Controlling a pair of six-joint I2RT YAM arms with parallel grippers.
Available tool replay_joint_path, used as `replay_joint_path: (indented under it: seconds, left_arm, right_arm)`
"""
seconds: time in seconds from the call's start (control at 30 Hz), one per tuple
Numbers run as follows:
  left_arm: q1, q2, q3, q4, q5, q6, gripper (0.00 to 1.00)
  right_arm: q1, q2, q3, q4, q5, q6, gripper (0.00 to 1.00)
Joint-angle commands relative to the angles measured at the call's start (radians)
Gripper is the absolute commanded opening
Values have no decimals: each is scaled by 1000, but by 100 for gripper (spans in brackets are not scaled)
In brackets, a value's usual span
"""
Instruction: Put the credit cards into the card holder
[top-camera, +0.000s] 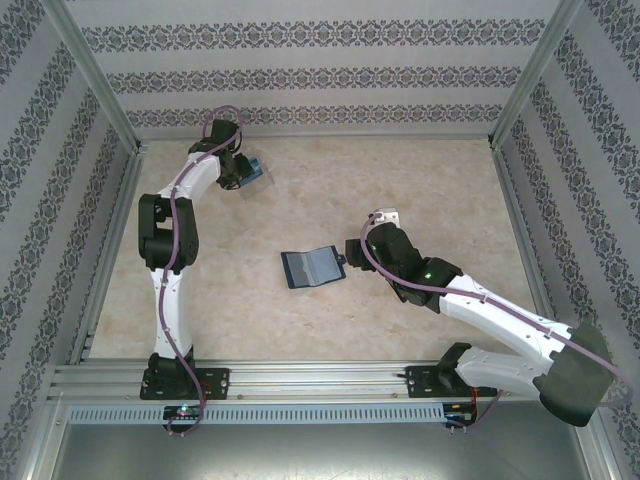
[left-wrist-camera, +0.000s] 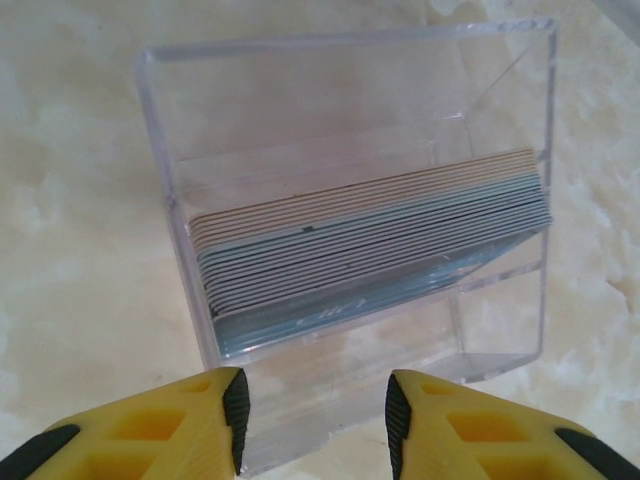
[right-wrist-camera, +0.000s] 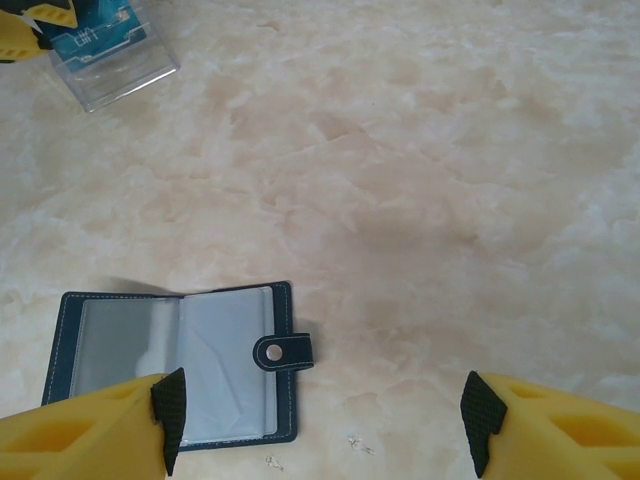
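Observation:
The credit cards (left-wrist-camera: 370, 235) stand as a stack of several on edge inside a clear plastic box (left-wrist-camera: 300, 90), their edges tan at the back and blue-grey at the front. My left gripper (left-wrist-camera: 316, 420) hovers over the box's near wall, jaws apart and holding nothing. From above, the box (top-camera: 260, 172) sits at the far left beside the left gripper (top-camera: 238, 172). The card holder (right-wrist-camera: 220, 360) lies open mid-table, pale sleeves up, its snap tab (right-wrist-camera: 283, 351) to the right. My right gripper (right-wrist-camera: 325, 425) is open just above and right of it. From above, the card holder (top-camera: 312, 266) lies left of the right gripper (top-camera: 352, 250).
The beige marble-patterned table (top-camera: 420, 180) is fenced by a metal frame and patterned walls. In the right wrist view the clear box (right-wrist-camera: 105, 50) shows at the top left corner with a yellow finger (right-wrist-camera: 20, 25) of the left gripper beside it.

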Motion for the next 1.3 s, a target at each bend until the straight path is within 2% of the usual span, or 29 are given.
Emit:
replay_joint_path:
  seconds: [0.0, 0.3, 0.7, 0.93, 1.13, 1.27]
  left_arm:
    - [11, 20, -1, -87, -19, -22, 45]
    - [10, -3, -7, -139, -81, -21, 46]
    - [9, -57, 17, -171, -57, -15, 57]
    - [9, -62, 36, -211, -81, -3, 56]
    - [9, -74, 6, -188, -41, -2, 56]
    - [9, -64, 8, -194, -69, 2, 53]
  right_arm:
    - [-10, -20, -7, -13, -6, 15, 75]
    - [-10, -15, -10, -11, -14, 20, 75]
    - [-13, -7, -11, -7, -22, 20, 75]
    - [-14, 5, -7, -6, -30, 20, 75]
    - [-13, 6, -12, -5, -34, 25, 75]
    - [-13, 7, -10, -5, -34, 26, 75]
